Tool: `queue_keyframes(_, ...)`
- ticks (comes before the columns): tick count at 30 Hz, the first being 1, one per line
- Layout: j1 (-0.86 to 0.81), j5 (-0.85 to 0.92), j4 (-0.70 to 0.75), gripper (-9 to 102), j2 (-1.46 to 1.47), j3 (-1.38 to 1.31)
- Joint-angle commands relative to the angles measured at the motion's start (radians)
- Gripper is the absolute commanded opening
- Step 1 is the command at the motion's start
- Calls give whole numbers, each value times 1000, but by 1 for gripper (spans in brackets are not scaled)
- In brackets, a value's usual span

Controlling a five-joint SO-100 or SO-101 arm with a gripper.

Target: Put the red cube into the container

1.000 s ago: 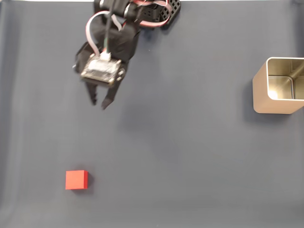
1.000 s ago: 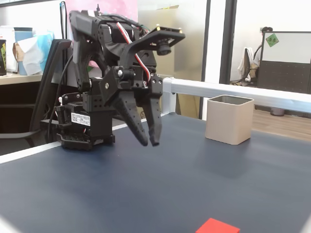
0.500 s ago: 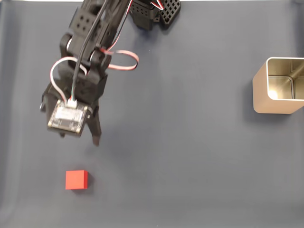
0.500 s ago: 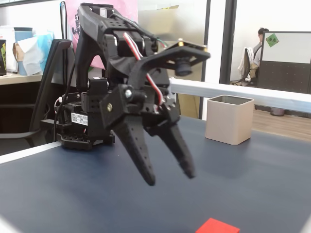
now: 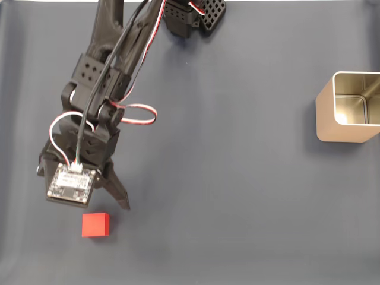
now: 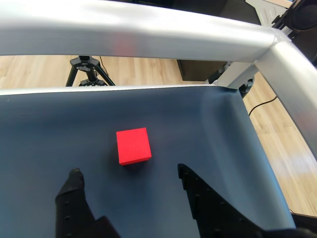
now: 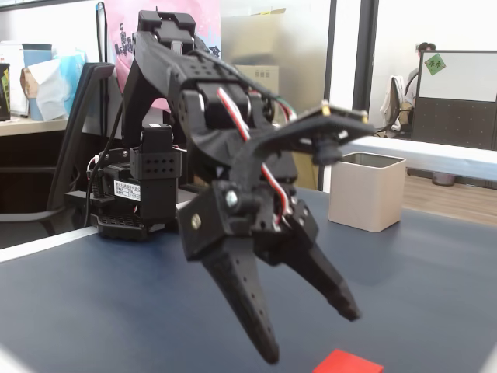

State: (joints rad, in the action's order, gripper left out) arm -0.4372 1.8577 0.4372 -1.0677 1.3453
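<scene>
Gripper is hanging spread wide just short of the red cube at wrist view centre, cube lying on the dark mat lower left in a fixed view, container sitting far right.

A dark blue mat covered the table, edged by a silver metal rail. Beyond it lay a pale wooden floor with a black tripod standing on it. The room behind looked like an office (evenly lit), with a dark partition, a whiteboard and a pink poster.
</scene>
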Motion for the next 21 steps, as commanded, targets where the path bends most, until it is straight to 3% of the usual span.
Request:
queue_keyframes(1,15,-12,-29,45,15,-100)
queue_keyframes(21,83,-66,-75,44,190,-229)
